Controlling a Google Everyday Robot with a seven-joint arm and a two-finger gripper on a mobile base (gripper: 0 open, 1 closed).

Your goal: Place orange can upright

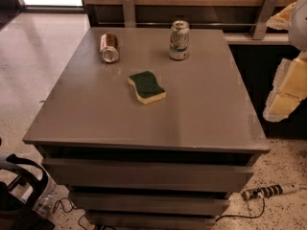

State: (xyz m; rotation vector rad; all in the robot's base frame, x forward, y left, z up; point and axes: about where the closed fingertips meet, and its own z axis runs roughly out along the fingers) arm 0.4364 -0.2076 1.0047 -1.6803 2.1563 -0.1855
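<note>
Camera view: orange can (109, 47) lies at far-left of table (201, 104); gripper (288, 87) beyond right edge, width unclear.

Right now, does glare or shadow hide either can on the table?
Camera view: no. Bright light burns out the top left corner, and the table carries only a soft sheen. The orange can, on its side, glints at its silver end; the white-and-green can is evenly lit. The hand hangs pale at the right edge, beyond the table.
</note>
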